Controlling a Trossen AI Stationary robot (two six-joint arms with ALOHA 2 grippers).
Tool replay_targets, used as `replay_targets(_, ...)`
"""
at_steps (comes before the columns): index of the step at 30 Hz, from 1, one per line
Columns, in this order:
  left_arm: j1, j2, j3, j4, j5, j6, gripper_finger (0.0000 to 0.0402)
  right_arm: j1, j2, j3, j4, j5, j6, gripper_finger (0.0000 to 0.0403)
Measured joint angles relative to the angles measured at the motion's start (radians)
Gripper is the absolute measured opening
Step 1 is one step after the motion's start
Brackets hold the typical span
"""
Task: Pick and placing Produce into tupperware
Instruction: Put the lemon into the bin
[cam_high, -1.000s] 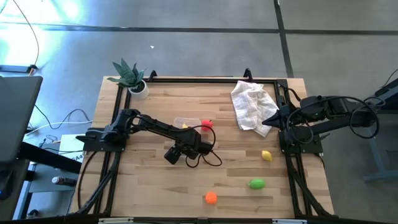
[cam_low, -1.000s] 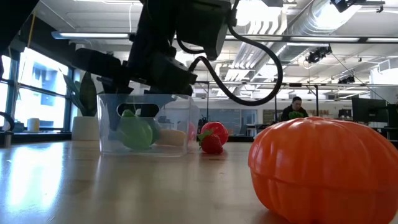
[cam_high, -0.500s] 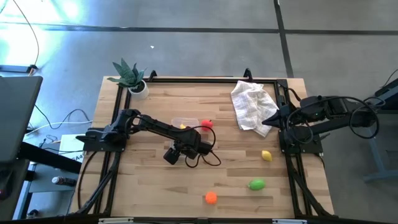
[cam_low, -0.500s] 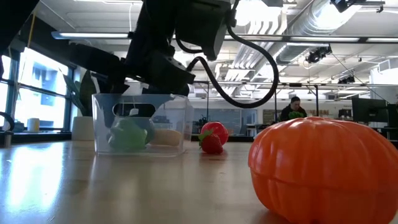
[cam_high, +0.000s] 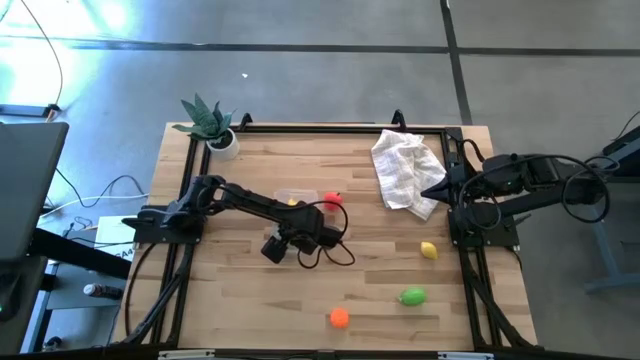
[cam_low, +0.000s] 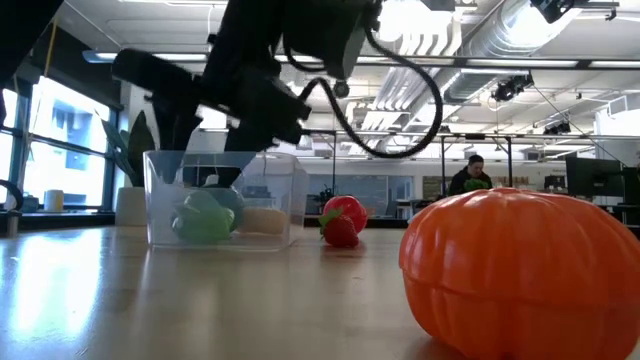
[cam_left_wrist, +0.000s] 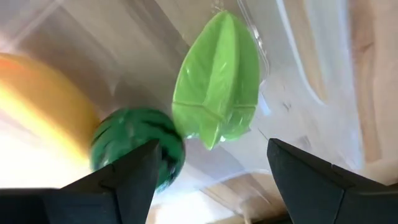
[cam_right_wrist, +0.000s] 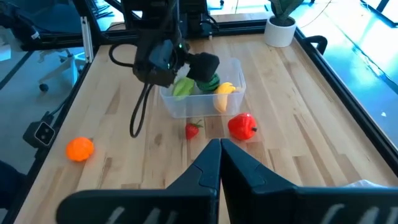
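Note:
The clear tupperware (cam_high: 296, 197) stands mid-table. Inside it lie a light green piece (cam_left_wrist: 217, 81), a striped watermelon (cam_left_wrist: 134, 140) and a yellow banana (cam_left_wrist: 43, 99), all resting on the tub's floor. My left gripper (cam_left_wrist: 211, 168) hangs open just above the tub, pointing steeply down, with nothing between its fingers. Two red pieces (cam_right_wrist: 242, 126) sit on the table beside the tub. An orange (cam_high: 340, 318), a green piece (cam_high: 412, 296) and a lemon (cam_high: 429, 250) lie toward the near right. My right gripper (cam_right_wrist: 219, 149) waits shut at the right edge.
A crumpled white cloth (cam_high: 405, 170) lies at the far right, below my right arm. A potted plant (cam_high: 210, 122) stands at the far left corner. A black frame (cam_high: 320, 127) borders the table. In the low view the orange (cam_low: 520, 270) fills the near right.
My left gripper has opened wider and let go of the light green piece, which now lies on the tub's floor beside the watermelon. Its fingers have drawn up out of the tub. In the low view the tub has shifted slightly sideways.

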Motion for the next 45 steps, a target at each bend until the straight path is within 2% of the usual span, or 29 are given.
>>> replay_targets(6, 0.000, 0.000, 0.161, -0.076, 0.000, -0.027, 0.0265, 0.000, 0.000, 0.000, 0.000, -0.001, 0.000, 0.0000)
replay_targets(11, 0.014, -0.009, 0.310, -0.077, -0.003, -0.055, 0.0255, 0.000, 0.000, 0.000, 0.000, -0.002, 0.000, 0.0000)
replay_targets(19, 0.115, -0.063, 0.548, -0.074, -0.063, -0.134, 0.0234, 0.000, 0.000, 0.000, 0.000, -0.002, 0.000, 0.0000)
replay_targets(23, 0.160, -0.119, 0.589, -0.076, -0.105, -0.113, 0.0221, 0.000, 0.000, 0.000, 0.000, -0.002, 0.000, 0.0000)
replay_targets(30, 0.208, -0.239, 0.584, -0.073, -0.128, 0.000, 0.0193, 0.000, 0.000, 0.000, 0.000, -0.002, 0.000, 0.0000)
replay_targets(33, 0.203, -0.303, 0.537, -0.032, -0.114, 0.042, 0.0180, 0.000, 0.000, 0.000, 0.000, -0.002, 0.000, 0.0000)
replay_targets(36, 0.200, -0.396, 0.416, 0.075, -0.054, 0.070, 0.0166, 0.000, 0.000, 0.000, 0.000, -0.002, 0.000, 0.0000)
replay_targets(41, 0.196, -0.616, 0.025, 0.376, 0.087, 0.091, 0.0144, 0.000, 0.000, 0.000, 0.000, -0.002, 0.000, 0.0000)
replay_targets(45, 0.172, -0.810, -0.302, 0.579, 0.125, 0.045, 0.0129, 0.000, 0.000, 0.000, 0.000, -0.002, 0.000, 0.0000)
